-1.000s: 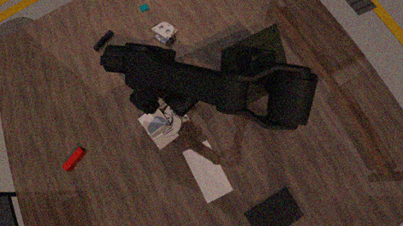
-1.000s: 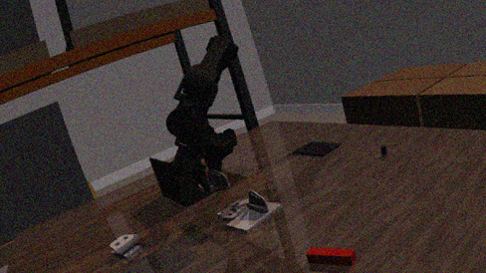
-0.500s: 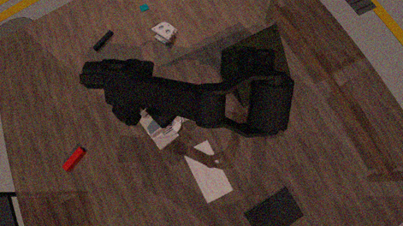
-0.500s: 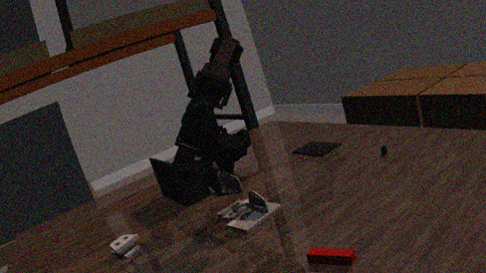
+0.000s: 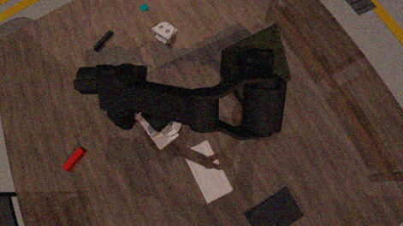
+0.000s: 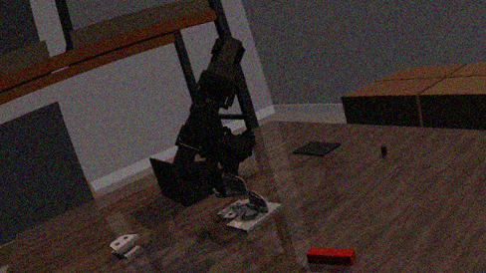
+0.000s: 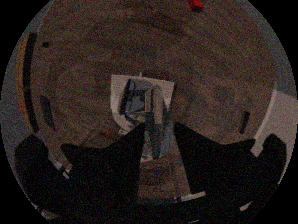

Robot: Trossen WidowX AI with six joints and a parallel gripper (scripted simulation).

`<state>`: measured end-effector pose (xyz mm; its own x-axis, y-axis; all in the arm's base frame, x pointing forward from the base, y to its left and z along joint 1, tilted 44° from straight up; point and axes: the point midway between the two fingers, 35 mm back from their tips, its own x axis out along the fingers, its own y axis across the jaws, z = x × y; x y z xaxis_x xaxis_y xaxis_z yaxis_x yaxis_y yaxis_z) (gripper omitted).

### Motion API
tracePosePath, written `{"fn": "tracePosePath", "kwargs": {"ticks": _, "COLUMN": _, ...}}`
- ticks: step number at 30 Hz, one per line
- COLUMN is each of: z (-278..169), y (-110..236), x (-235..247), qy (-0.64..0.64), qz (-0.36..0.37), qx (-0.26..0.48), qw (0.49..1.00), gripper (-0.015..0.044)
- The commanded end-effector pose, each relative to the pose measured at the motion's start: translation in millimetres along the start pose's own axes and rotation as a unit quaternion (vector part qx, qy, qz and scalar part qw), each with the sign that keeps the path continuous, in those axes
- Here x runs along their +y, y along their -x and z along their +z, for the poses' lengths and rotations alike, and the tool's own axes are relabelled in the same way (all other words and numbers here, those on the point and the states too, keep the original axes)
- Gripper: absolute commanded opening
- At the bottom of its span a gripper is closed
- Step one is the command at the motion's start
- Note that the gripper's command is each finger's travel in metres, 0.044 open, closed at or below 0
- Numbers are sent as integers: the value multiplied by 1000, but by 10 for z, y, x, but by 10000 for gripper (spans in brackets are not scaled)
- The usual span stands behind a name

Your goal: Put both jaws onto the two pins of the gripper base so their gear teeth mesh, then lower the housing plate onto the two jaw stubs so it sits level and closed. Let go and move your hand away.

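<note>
With the gripper point(image 5: 141, 121) point(image 6: 226, 174) point(image 7: 160, 125) clamped on the loose jaw point(image 6: 232, 185) point(image 7: 157, 106), wrist view has it over the gripper base point(image 5: 161, 143) point(image 6: 246, 223) point(image 7: 117, 84); I'd square its hole to the free pin, match teeth w/ the standing jaw point(image 6: 258, 202) point(image 7: 126, 96), then lower straight, a slight twist if teeth clash. Can't tell if it touches yet. Ext. view: keep it level & don't knock the standing jaw; behind, dim room, orange-edged shelf point(image 6: 139, 39), brown boxes point(image 6: 475, 85) at R. Top view: white two-holed piece, prob. the housing plate point(image 5: 165, 31) point(image 6: 124, 244), waits apart for later; wood-grain table point(image 5: 143, 204) point(image 6: 407, 193) point(image 7: 215, 65), w/ red block point(image 5: 74, 159) point(image 6: 331, 257) point(image 7: 196, 5) & dark square point(image 5: 274, 214) point(image 6: 317, 148) point(image 7: 47, 112) well off the base; grey floor, yellow lines beyond.
</note>
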<state>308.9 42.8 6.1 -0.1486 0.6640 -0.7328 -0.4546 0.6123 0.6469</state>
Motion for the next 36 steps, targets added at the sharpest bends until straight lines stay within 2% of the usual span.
{"fn": "tracePosePath", "kwargs": {"ticks": 1, "z": 6, "y": 1, "x": 4, "qy": -3, "qz": 1, "qx": -1, "qw": 1000, "gripper": 134}}
{"fn": "tracePosePath", "kwargs": {"ticks": 29, "z": 14, "y": -1, "x": 20, "qy": -7, "qz": 2, "qx": -1, "qw": 1000, "gripper": 134}}
{"fn": "tracePosePath", "kwargs": {"ticks": 36, "z": 20, "y": -104, "x": 16, "qy": -6, "qz": 1, "qx": -1, "qw": 1000, "gripper": 134}}
